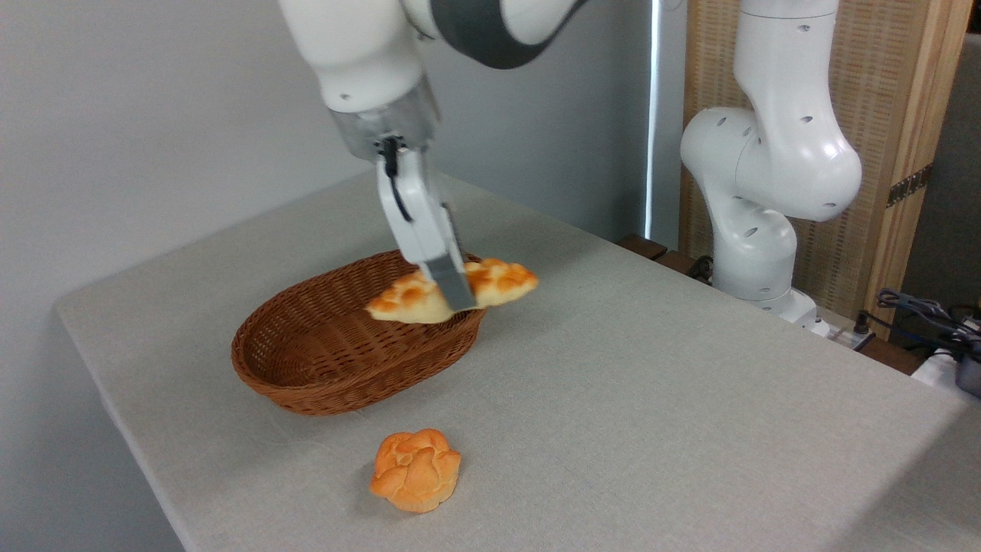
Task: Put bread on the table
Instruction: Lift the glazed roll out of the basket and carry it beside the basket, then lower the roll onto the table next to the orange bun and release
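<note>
Bread [452, 291] between the fingers [452, 285] above basket's [337, 368] right rim; bun [416, 469] on table [651, 399] in front.

The table [651, 399] was covered in matt light grey cloth with a fine weave. The basket [337, 368] was brown woven wicker, ribbed and rough. The bread [498, 282] had a bumpy, browned crust. The arm [774, 153] looked like smooth, glossy white plastic.
</note>
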Tool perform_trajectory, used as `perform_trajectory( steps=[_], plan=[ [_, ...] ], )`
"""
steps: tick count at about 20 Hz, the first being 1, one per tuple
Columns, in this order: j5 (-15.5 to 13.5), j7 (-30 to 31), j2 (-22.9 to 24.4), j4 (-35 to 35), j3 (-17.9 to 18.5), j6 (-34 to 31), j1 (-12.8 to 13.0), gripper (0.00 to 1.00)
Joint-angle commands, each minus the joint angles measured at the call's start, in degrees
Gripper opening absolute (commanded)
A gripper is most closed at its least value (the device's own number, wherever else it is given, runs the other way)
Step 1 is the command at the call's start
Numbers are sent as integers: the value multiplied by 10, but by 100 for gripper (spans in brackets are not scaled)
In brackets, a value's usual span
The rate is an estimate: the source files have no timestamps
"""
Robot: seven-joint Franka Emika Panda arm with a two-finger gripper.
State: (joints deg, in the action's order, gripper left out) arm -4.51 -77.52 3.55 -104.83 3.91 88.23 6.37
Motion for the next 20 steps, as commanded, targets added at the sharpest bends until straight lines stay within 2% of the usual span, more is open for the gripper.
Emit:
perform_trajectory(
  steps=[1, 2, 3, 4, 6, 10, 13, 14, 16, 17, 20],
  plan=[
    [7, -34, 18, -35, 26, -10, 12, 35],
    [18, -34, 18, -41, 26, -8, 13, 35],
    [43, -34, 18, -59, 29, -3, 13, 35],
    [51, -34, 18, -67, 35, 2, 13, 34],
    [57, -34, 16, -78, 51, 21, 13, 34],
    [65, -34, 7, -79, 54, 35, 13, 36],
    [69, -33, 3, -80, 54, 36, 13, 43],
    [69, -32, 3, -79, 54, 36, 13, 55],
    [69, -32, 3, -83, 54, 35, 13, 68],
    [68, -32, 1, -90, 54, 35, 13, 71],
    [68, -33, 1, -92, 54, 35, 13, 72]
  ],
)
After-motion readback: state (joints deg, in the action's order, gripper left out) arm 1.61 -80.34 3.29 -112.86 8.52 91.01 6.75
